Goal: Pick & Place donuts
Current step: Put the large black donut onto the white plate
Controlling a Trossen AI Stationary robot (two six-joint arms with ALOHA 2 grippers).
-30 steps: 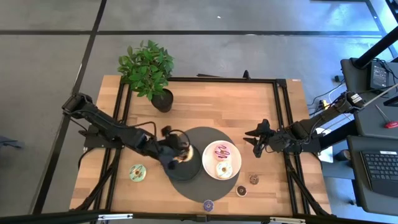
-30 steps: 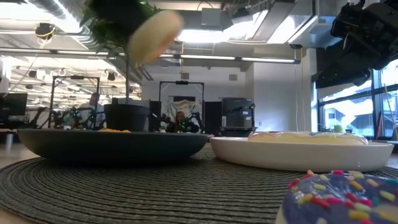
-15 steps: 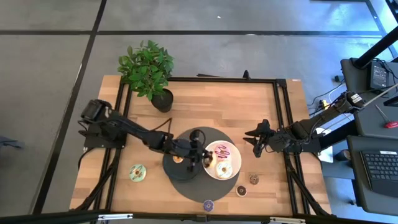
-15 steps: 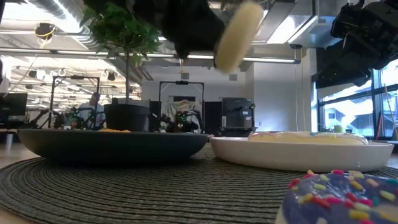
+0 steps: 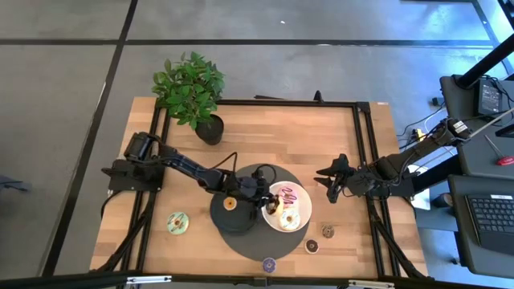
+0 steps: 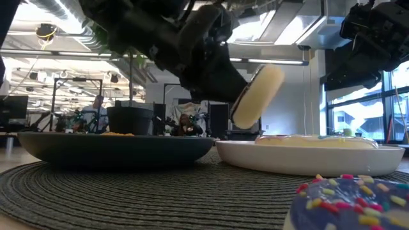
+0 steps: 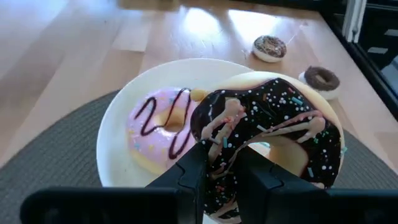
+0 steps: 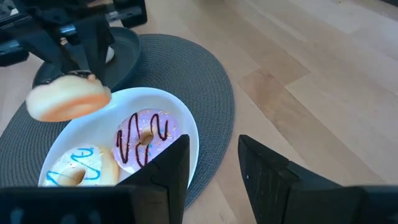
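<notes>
My left gripper [image 5: 271,205] is shut on a chocolate-iced donut with sprinkles [image 7: 267,127] just above the round white plate [image 5: 300,210]. On that plate lie a pink-iced donut [image 7: 163,127] and a white donut with blue lines [image 8: 78,168]. An orange mini donut [image 5: 230,204] lies on the dark grey plate [image 5: 241,225]. A green donut [image 5: 177,223] lies on the wood at the left. A purple mini [image 5: 269,263] and two brown minis [image 5: 312,246] lie near the front edge. My right gripper [image 5: 328,181] waits open right of the white plate. My left gripper pinches the near part of the chocolate donut's ring [image 7: 224,165] between its two fingers [image 7: 194,171]. The fingers come from the table's left, slanting down. The donut stands tilted on edge [image 6: 259,96], iced face toward the wrist, lifted clear above the white plate.
Both plates sit on a round dark woven mat [image 5: 261,249]. A potted plant [image 5: 191,90] stands at the far left of the table. Black rails [image 5: 361,152] frame the wooden top. Bare wood lies at the far middle and right.
My left gripper has carried the chocolate donut from over the dark grey plate toward the table's right and downward, to just above the white plate. It has tipped up to point more level, and the donut has come lower and tilted with it.
</notes>
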